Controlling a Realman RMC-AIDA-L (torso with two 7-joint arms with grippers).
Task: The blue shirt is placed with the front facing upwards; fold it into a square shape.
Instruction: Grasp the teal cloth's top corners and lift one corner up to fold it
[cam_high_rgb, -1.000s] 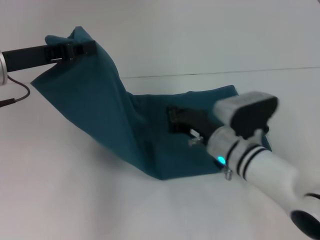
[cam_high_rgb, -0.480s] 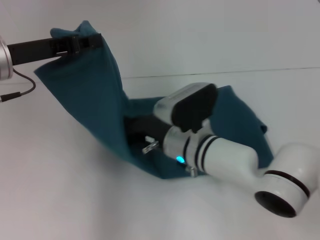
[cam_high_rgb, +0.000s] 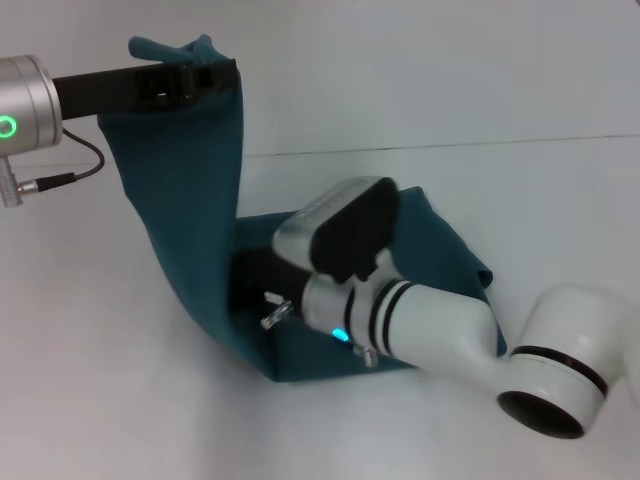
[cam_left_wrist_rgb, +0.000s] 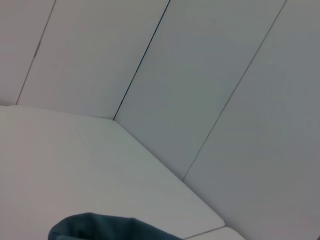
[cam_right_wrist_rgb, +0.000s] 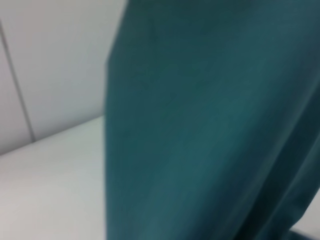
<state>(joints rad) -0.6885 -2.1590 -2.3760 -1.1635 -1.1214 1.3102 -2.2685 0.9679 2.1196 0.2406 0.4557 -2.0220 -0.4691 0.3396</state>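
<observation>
Left hand (cam_high_rgb: 205, 75) lifts blue shirt (cam_high_rgb: 195, 200) edge.

A: What is the shirt (cam_high_rgb: 190, 200) made of?
B: Soft matt cloth, teal, smooth where it hangs and creased at the folds. Up close in the right wrist view, the shirt (cam_right_wrist_rgb: 210, 125) shows no sheen at all.
A: And the arms?
B: The right arm (cam_high_rgb: 450, 325) at 5 o'clock is glossy white plastic with black rings; its camera housing (cam_high_rgb: 350, 228) is silver-grey with a black front. The left end effector (cam_high_rgb: 205, 78) at 11 o'clock looks like matt black plastic, behind it a brushed metal cuff (cam_high_rgb: 25, 100).
A: The counter (cam_high_rgb: 100, 400)?
B: Smooth, matt white. The wall panels (cam_left_wrist_rgb: 200, 75) look the same.
</observation>
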